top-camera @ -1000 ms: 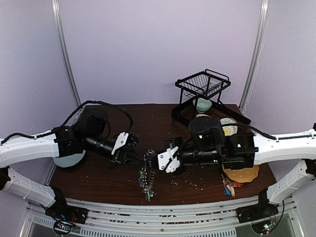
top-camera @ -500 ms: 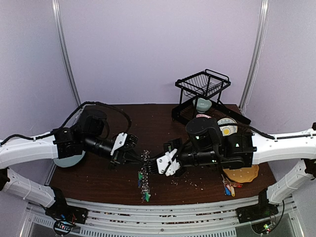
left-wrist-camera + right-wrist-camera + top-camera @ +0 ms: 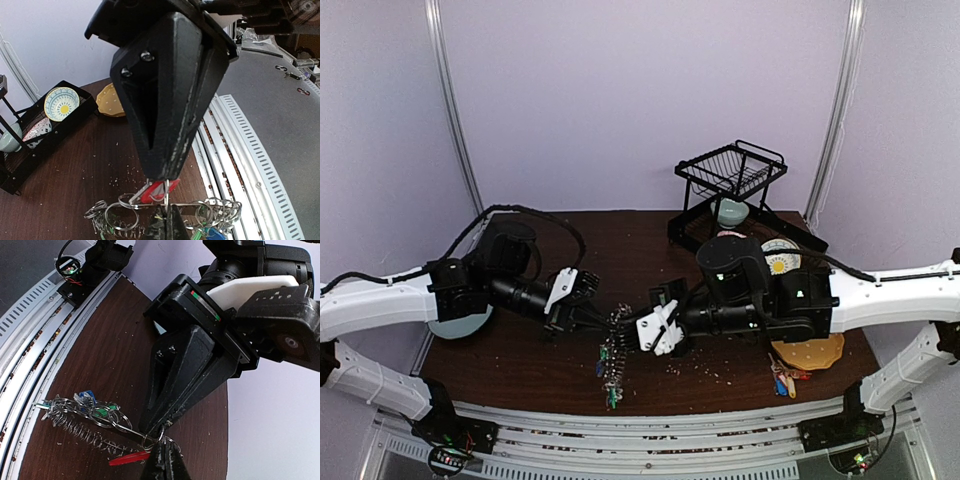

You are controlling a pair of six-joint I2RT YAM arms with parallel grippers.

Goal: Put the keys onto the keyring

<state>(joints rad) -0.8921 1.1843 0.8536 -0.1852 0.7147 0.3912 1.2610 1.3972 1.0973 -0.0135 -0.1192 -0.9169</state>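
Over the middle of the table my left gripper (image 3: 603, 318) and right gripper (image 3: 632, 332) meet tip to tip, both shut. The keyring (image 3: 612, 360) hangs below them, a silver wire strung with small loops and green and blue keys. In the left wrist view my left gripper (image 3: 169, 212) pinches the keyring's wire (image 3: 210, 206). Just above it, the right gripper (image 3: 165, 177) holds the small loop of a red key (image 3: 156, 192). In the right wrist view the red key (image 3: 129, 458) sticks out left of my right gripper (image 3: 162, 447). There the keyring (image 3: 85, 412) trails off to the left.
A black dish rack (image 3: 730, 175) with a pale bowl (image 3: 732, 210) stands at the back right. A yellow plate (image 3: 808, 350) and a loose bunch of coloured keys (image 3: 785, 380) lie under the right arm. A grey plate (image 3: 455, 325) lies under the left arm. Crumbs dot the table.
The right gripper has edged left toward the left gripper. The hanging keyring has swung slightly left with it. Both grippers stay shut.
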